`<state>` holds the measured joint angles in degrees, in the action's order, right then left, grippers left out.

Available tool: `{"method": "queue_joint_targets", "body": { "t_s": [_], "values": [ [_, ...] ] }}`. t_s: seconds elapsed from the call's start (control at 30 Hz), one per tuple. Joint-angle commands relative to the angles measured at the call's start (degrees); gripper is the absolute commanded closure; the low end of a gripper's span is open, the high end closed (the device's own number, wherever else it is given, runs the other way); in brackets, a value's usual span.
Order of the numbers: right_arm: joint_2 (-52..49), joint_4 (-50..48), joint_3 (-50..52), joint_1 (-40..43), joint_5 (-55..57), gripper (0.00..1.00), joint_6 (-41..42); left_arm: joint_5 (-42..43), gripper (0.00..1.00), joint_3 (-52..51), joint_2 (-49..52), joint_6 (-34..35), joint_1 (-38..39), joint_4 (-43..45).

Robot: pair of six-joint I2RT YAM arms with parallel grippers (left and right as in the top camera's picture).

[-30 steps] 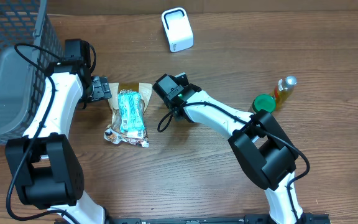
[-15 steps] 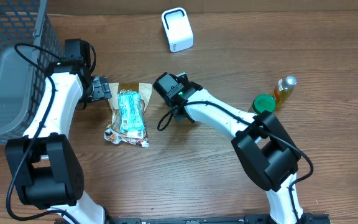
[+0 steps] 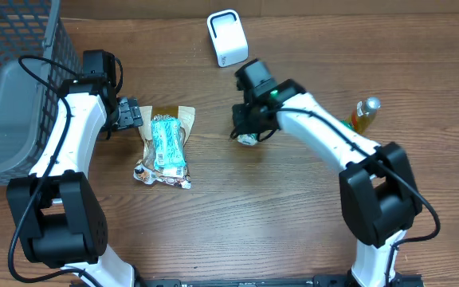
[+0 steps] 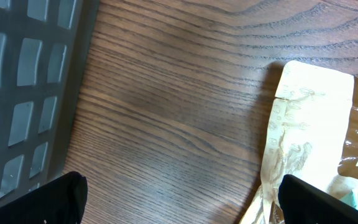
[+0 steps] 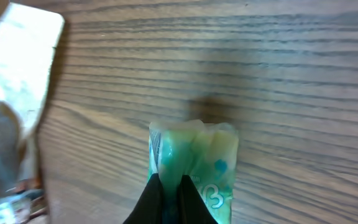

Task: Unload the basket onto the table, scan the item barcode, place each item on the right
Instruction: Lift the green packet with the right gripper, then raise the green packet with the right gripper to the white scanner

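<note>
Small green packet [image 5: 197, 152], centre of the overhead view below the white scanner [image 3: 228, 37], pinched at one end by right gripper [image 5: 168, 190]; looks light, soft, crinkly, likely slippery; left gripper [image 3: 131, 114] spread wide, empty.

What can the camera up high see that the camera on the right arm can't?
Only the overhead camera shows the white box-shaped scanner, the yellow bottle, the grey mesh basket and the open left pincer. Only the right wrist camera shows, up close, the crinkled end of the small green packet squeezed between the black fingers. Both show the right pincer shut on that packet, and the brown wooden table.
</note>
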<state>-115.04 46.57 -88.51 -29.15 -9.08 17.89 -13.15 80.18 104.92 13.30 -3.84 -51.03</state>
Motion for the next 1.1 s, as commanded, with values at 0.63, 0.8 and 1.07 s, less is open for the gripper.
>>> {"method": "queue_joint_targets", "body": {
  "t_s": [0.63,0.8,1.07],
  "values": [
    [1.3,-22.5,-14.7,5.3,-17.4,0.97,11.6,-0.8,0.00,0.3,0.0,-0.2,0.2,0.1],
    [-3.5,-32.5,-14.7,7.2,-17.4,0.96,15.3,-0.8,0.00,0.3,0.0,-0.2,0.2,0.1],
    [-10.5,-46.1,-14.7,9.4,-17.5,0.96,17.2,-0.8,0.00,0.3,0.0,-0.2,0.2,0.1]
  ]
}}
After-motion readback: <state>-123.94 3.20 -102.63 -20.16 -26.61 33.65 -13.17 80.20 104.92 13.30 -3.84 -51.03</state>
